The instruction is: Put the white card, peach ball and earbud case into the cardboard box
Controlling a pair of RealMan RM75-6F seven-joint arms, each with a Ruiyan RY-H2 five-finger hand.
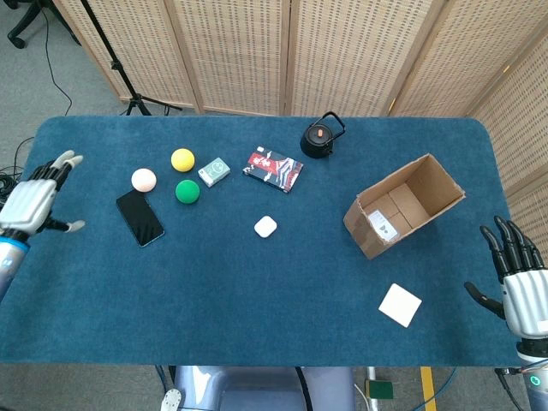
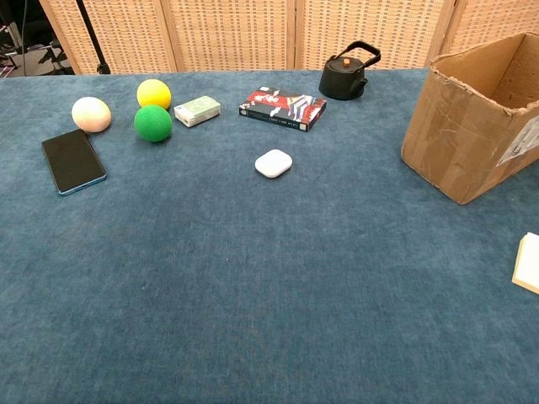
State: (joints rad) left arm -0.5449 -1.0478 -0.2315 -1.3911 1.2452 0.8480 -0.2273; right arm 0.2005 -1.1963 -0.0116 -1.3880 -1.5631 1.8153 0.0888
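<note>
nearest the robot, the right hand (image 1: 522, 291) hangs off the table's right edge with fingers apart and nothing in it, while the flat square white card (image 1: 401, 305) lies on the blue felt tabletop (image 1: 257, 291) just in front of the open brown cardboard box (image 1: 402, 205), which stands upright on its base. the card looks light, thin and stiff, so it probably has to be levered up at one edge before it can be pinched. mid-table sits the small rounded white earbud case (image 1: 265, 227) (smooth and likely slippery; best taken across its short sides). at the left edge the left hand (image 1: 34, 204) is spread and empty. beyond a black smartphone (image 1: 139, 217) rests the peach-coloured ball (image 1: 144, 180), near a green ball (image 1: 187, 191) and a yellow ball (image 1: 182, 159); it will likely roll, so a cupping grasp from above suits it. farthest are a small green box (image 1: 214, 171), a red and black book (image 1: 273, 169) and a black kettle (image 1: 320, 137).
</note>
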